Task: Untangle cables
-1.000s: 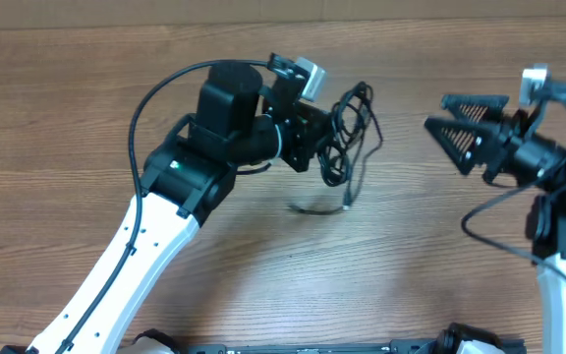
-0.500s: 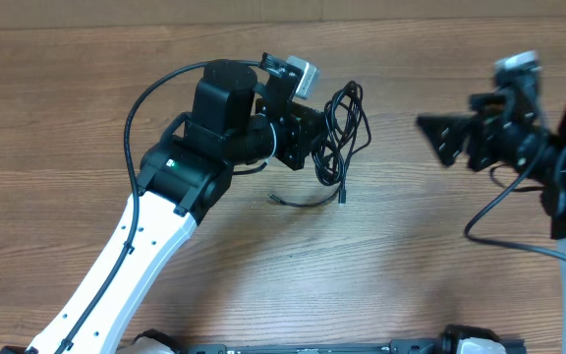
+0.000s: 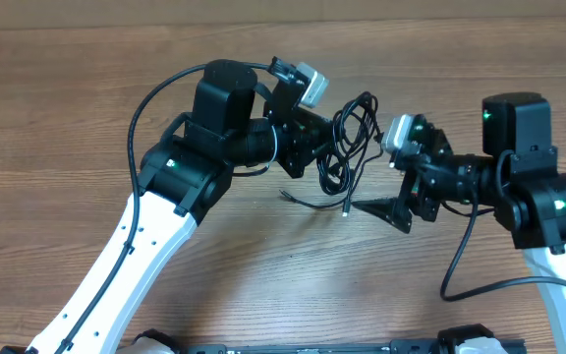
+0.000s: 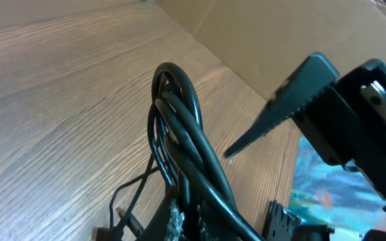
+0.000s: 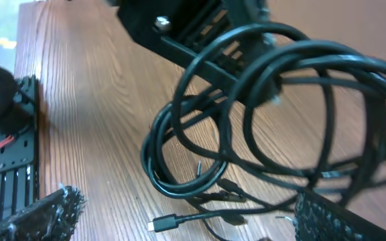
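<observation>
Cables mostly hide clamped left fingers; right fingers spread, cropped.

- No text, label, brand, number or sign can be read on the cables, the left arm, the right arm or the table.

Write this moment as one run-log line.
left jaws: shut on cables | right jaws: open, beside the bundle, holding nothing | plug end: loose below the bundle
</observation>
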Tool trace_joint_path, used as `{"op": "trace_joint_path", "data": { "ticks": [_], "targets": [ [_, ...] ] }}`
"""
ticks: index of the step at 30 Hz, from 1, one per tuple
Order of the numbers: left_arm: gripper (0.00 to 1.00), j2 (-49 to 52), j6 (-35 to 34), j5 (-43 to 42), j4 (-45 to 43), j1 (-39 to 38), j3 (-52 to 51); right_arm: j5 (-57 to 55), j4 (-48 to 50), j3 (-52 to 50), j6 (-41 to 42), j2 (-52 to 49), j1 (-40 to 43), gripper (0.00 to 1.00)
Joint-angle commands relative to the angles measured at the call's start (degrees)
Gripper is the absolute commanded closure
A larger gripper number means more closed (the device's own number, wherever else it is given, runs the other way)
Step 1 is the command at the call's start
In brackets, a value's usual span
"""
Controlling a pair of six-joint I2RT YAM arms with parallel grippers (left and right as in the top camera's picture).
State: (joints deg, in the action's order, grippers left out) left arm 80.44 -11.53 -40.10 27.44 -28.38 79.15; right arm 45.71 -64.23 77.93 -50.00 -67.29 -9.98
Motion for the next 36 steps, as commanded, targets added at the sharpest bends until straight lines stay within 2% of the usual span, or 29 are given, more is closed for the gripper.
{"op": "trace_joint_path", "data": {
  "ticks": [1, 6, 15, 20, 25, 31, 36],
  "targets": [
    [0.96, -1.0, 3.9, -3.7, -0.9, 0.2, 0.7, 0.9, 0.0, 1.4, -3.1, 0.3, -1.6, 0.00],
    [0.96, -1.0, 3.8, -8.0, -2.9, -0.5, 0.7, 0.9, 1.0, 1.2, -3.2, -0.2, -3.7, 0.00],
    [0.96, -1.0, 4.0, -7.5, -3.3, -1.7, 0.7, 1.8, 1.1, 1.2, -3.2, -0.8, -3.9, 0.01],
    [0.96, -1.0, 4.0, -7.3, -3.7, -1.7, 0.7, 6.4, 0.6, 1.2, -3.2, -0.8, -3.9, 0.07],
    [0.96, -1.0, 3.8, -7.0, -3.9, -1.7, 0.7, 10.1, 0.3, 1.2, -3.2, -0.8, -3.9, 0.18],
    [0.96, -1.0, -2.9, 0.4, -3.9, -1.7, 0.7, 12.9, -1.7, 1.2, -3.3, -0.8, -3.9, 0.28],
    [0.96, -1.0, -6.8, 3.5, -3.9, -1.7, 0.7, 18.4, -2.3, 1.2, -5.0, -0.8, -3.9, 0.27]
  ]
}}
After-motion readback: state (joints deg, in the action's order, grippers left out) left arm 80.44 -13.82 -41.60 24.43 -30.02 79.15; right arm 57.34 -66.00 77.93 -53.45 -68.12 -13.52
